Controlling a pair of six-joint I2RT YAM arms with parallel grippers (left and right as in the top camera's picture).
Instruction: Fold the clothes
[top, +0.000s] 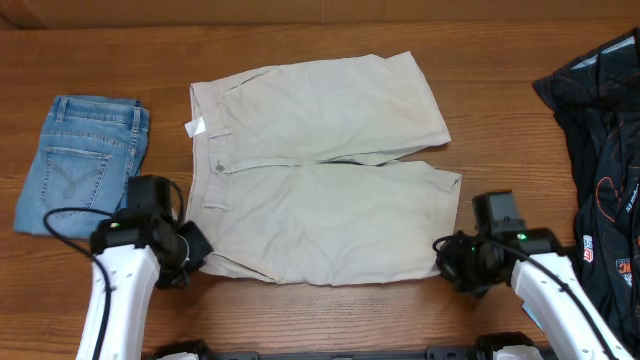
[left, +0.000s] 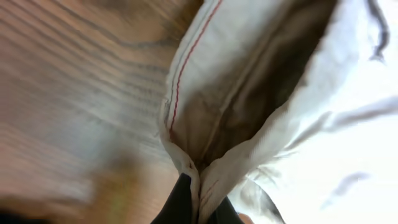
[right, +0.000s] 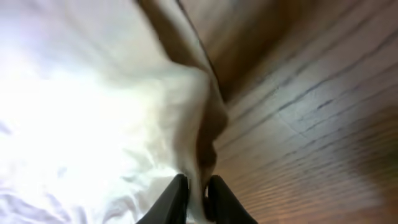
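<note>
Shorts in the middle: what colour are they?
The shorts are pale beige, seen best from overhead.

One beige shorts (top: 320, 170), one folded jeans (top: 85, 160), one black garment (top: 605, 150), one left hand (top: 203, 255), one right hand (top: 447, 262).

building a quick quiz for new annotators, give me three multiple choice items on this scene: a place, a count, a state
1. Where do the folded light-blue denim jeans lie? A) on the pale beige cotton shorts B) on the wooden table, at the shorts' left-arm side C) under them
2. How many garments are in view? A) one B) two C) three
3. The left gripper and right gripper are: A) both shut on the shorts B) both open C) only the left shut
1 B: beside the shorts, apart; 2 C: jeans, shorts, a black garment with orange-white print; 3 A: beige cloth pinched in each
</note>
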